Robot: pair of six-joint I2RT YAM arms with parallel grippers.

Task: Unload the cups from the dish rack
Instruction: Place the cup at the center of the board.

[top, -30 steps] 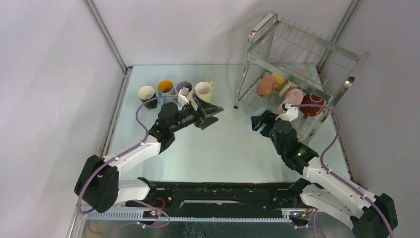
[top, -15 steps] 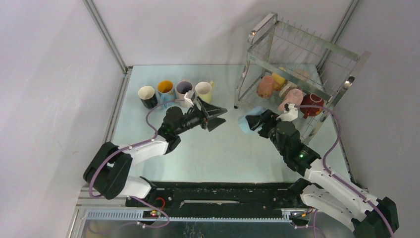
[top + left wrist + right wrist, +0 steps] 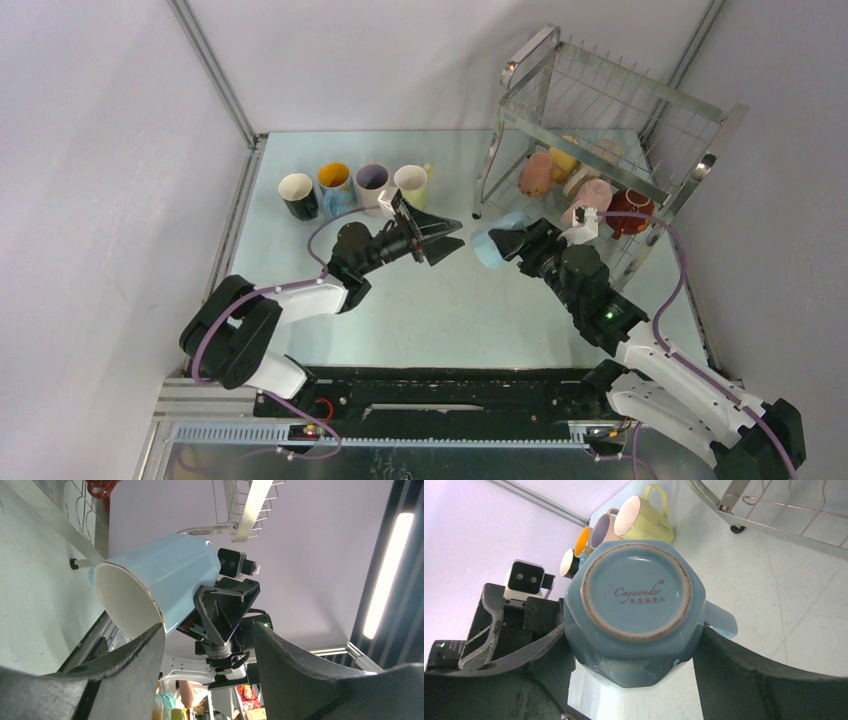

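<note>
We are watching the right gripper [image 3: 512, 243] clamping the light blue mug [image 3: 488, 247] sideways above the table [image 3: 430, 300], left gripper [image 3: 447, 237] facing its mouth with jaws apart, four mugs [image 3: 372, 178] standing behind, pink mug [image 3: 536, 175] and dark red mug [image 3: 630, 208] sitting in the dish rack [image 3: 610, 100].

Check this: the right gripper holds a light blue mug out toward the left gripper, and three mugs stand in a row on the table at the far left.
Not three. The top view shows four mugs in that row. The rest is right: the right gripper has its jaws shut on the light blue mug, held out toward the left gripper.
</note>
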